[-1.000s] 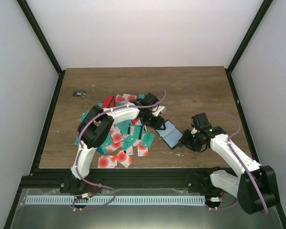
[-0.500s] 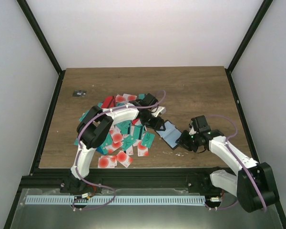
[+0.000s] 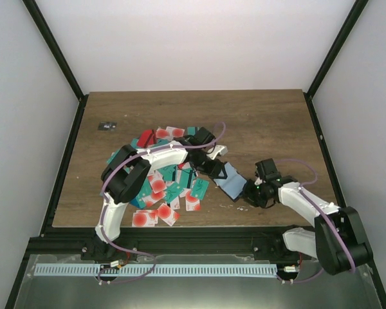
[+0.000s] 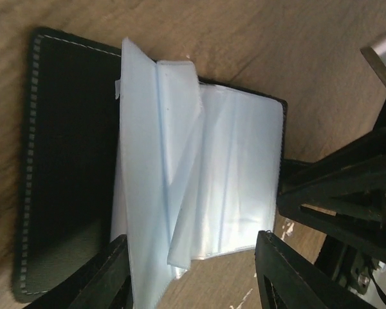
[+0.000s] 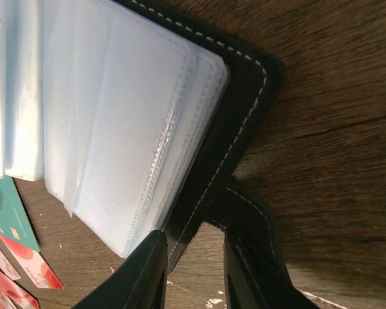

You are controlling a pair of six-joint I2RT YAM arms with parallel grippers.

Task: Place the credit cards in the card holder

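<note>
A brown wooden table (image 3: 270, 122) is taking up the floor of the booth. A tiny dark grey object (image 3: 107, 126) is lying by itself near the far left corner. A few white flecks (image 3: 239, 207) are sitting on the wood close to the front edge. White walls (image 3: 193, 45) are closing in three sides, black frame posts (image 3: 56, 51) are slanting up at the corners, and a slotted metal rail (image 3: 180, 270) is running along the near side.

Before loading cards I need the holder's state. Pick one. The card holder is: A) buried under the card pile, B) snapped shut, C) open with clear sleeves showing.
C: the card holder lies open beside the credit cards, clear sleeves fanned out in both wrist views.
</note>
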